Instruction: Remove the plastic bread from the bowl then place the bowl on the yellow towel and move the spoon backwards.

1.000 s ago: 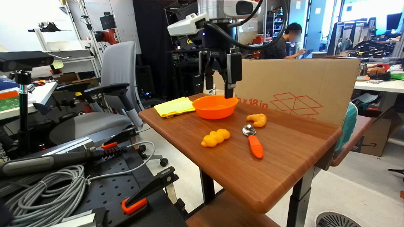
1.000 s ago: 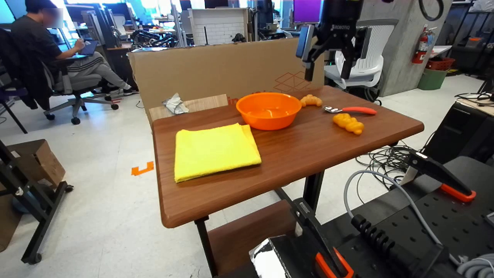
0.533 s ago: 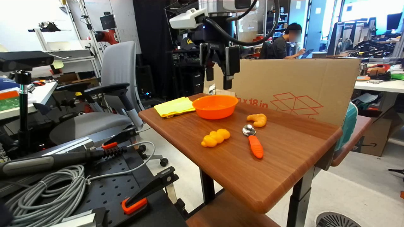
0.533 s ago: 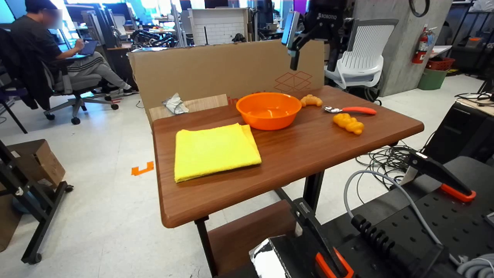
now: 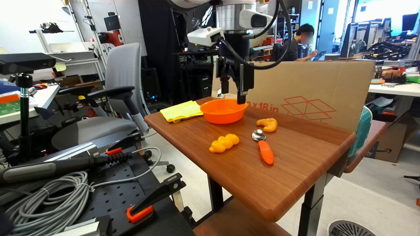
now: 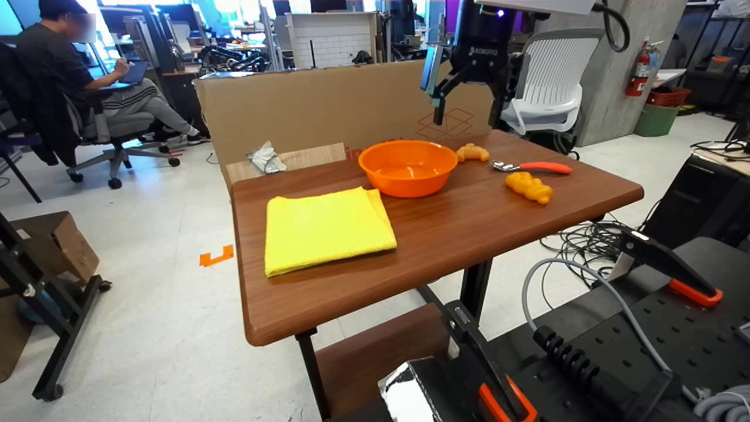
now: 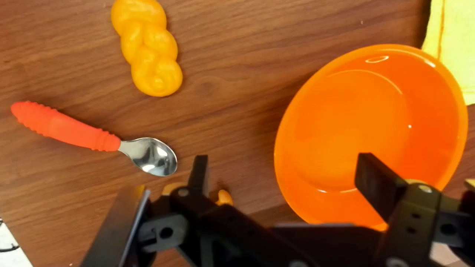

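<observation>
The orange bowl (image 5: 223, 116) stands upright on the table, with nothing in it in the wrist view (image 7: 356, 122). It also shows in an exterior view (image 6: 404, 183). The folded yellow towel (image 6: 328, 231) lies beside it, partly seen in the wrist view (image 7: 454, 48). A braided plastic bread (image 7: 152, 52) and a curved plastic bread (image 5: 269, 125) lie on the table. The curved one is mostly hidden in the wrist view. The orange-handled spoon (image 7: 66, 128) lies near both breads. My gripper (image 7: 284, 163) is open and empty, above the table; one finger overlaps the bowl in the wrist view.
A tall cardboard sheet (image 6: 351, 105) stands along one table edge. A silvery crumpled piece (image 6: 266, 158) lies by it. A black perforated bench with clamps (image 5: 154, 196) and cables stands beside the table. A person (image 6: 64, 64) sits in the background.
My open gripper rises a little, then comes lower again. It has shifted toward the bowl's side of the table. The bowl, towel, breads and spoon have not moved.
</observation>
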You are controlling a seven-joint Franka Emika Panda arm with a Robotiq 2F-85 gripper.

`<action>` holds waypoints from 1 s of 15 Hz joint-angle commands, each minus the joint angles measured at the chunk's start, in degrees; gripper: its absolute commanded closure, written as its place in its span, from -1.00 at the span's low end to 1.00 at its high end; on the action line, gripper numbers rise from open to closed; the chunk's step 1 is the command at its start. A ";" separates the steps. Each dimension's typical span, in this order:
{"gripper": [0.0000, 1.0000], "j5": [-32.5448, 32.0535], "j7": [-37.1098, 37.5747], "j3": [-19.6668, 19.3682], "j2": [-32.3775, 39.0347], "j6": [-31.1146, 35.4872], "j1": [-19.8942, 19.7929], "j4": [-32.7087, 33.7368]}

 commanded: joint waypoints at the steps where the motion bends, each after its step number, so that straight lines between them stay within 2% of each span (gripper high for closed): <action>1: -1.00 -1.25 3.60 -1.15 4.28 0.03 1.40 4.13; 9: -1.00 -4.01 9.52 -3.05 10.63 -0.04 3.99 9.18; 10: -0.50 -4.33 9.92 -3.22 11.10 -0.16 4.25 9.60; 12: -0.31 -5.56 10.65 -3.85 11.98 0.33 4.92 10.29; 15: 0.16 -6.44 11.26 -4.09 12.78 0.09 5.24 11.09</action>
